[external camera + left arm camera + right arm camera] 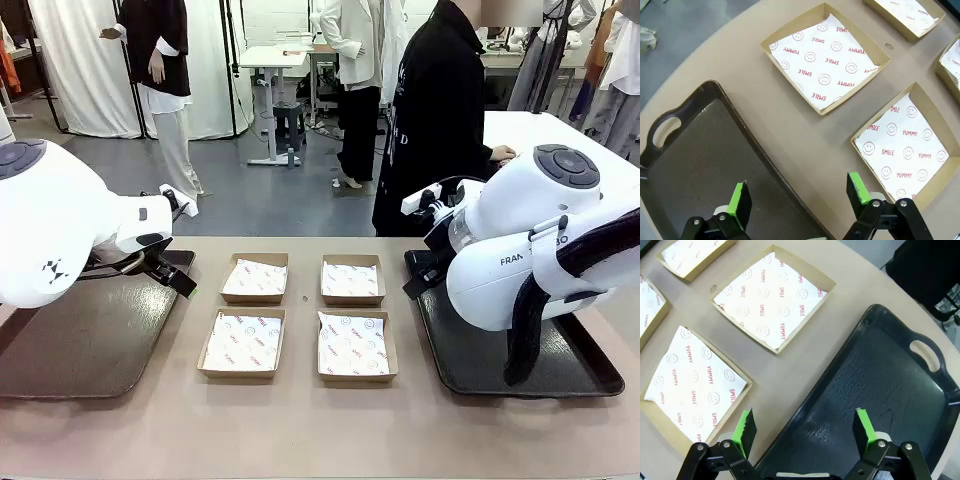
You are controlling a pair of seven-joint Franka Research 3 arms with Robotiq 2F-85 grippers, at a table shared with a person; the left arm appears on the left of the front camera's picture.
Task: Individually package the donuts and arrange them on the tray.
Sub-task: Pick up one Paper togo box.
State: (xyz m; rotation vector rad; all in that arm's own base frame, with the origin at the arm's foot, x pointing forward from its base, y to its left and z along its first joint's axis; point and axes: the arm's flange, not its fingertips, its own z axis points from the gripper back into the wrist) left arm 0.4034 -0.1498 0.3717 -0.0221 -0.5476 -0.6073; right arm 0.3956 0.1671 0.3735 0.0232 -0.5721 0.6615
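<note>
**Layout, front view.** The tabletop (300,430) carries four shallow brown cardboard boxes in a two-by-two block at its middle: far-left box (255,278), far-right box (352,280), near-left box (242,343) and near-right box (353,347). Each is lined with white printed paper. The left tray (70,350) and the right tray (480,375), both dark, flank the block. This view takes in the whole arrangement at once, with a person in black (435,120) standing at the far side.

**Detail, wrist views.** The lining print, unreadable from the front, resolves into red "SMILE" and "YUMMY" with smiley faces. A handle slot shows at one end of each tray, on the left tray (665,131) and on the right tray (925,355).

**Orientation.** Each tray's long axis runs from the robot's side toward the person's side, slotted end toward the far edge.

**Hands.**
- The left hand (798,189) has its fingers apart and grips nothing. One green pad is over the left tray and the other is at the edge of a box.
- The right hand (804,421) also has its fingers apart and grips nothing. One pad is over the right tray and the other is over the tabletop just beside a box.

**Donuts.** Their location cannot be told from these pictures.

**Count.** Four boxes, two trays, two hands.
</note>
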